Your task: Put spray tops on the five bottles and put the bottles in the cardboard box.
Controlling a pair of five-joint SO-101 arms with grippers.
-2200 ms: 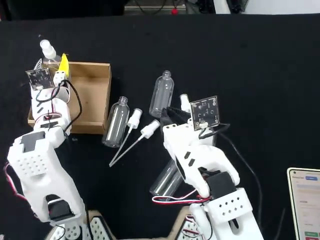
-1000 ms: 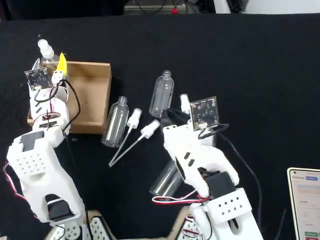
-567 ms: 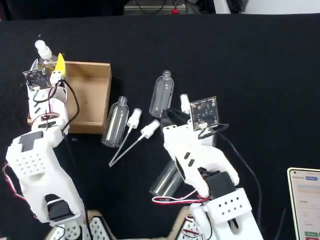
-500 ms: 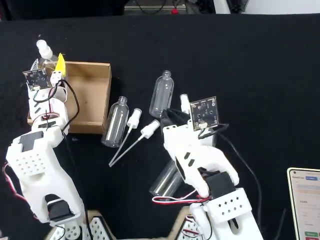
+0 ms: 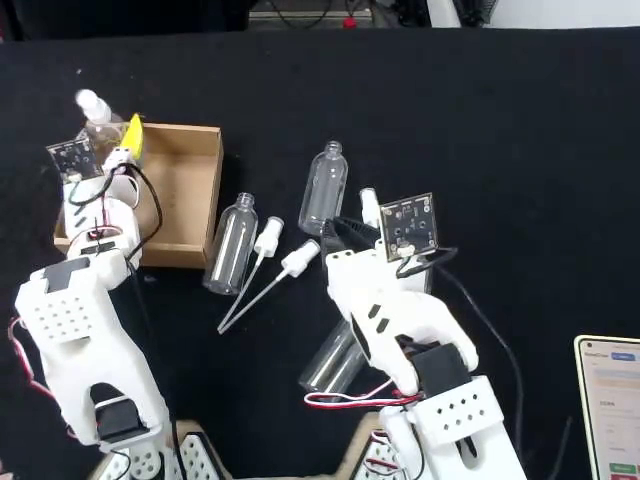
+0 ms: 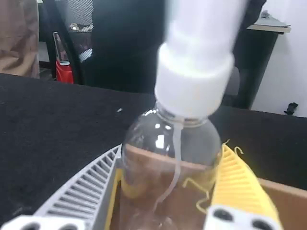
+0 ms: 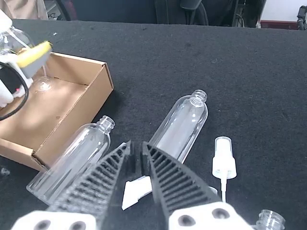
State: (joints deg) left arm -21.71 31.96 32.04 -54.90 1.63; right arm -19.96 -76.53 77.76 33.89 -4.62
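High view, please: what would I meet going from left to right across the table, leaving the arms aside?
Capped bottle → cardboard box → open bottle beside it → first spray top → second spray top → farther open bottle → tablet.

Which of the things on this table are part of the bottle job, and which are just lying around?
Job: cardboard box, capped bottle, four open bottles, three loose spray tops.
Lying about: tablet with a lit screen.

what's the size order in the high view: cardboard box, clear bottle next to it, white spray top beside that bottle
1. brown cardboard box
2. clear plastic bottle lying beside it
3. white plastic spray top, clearly smallest
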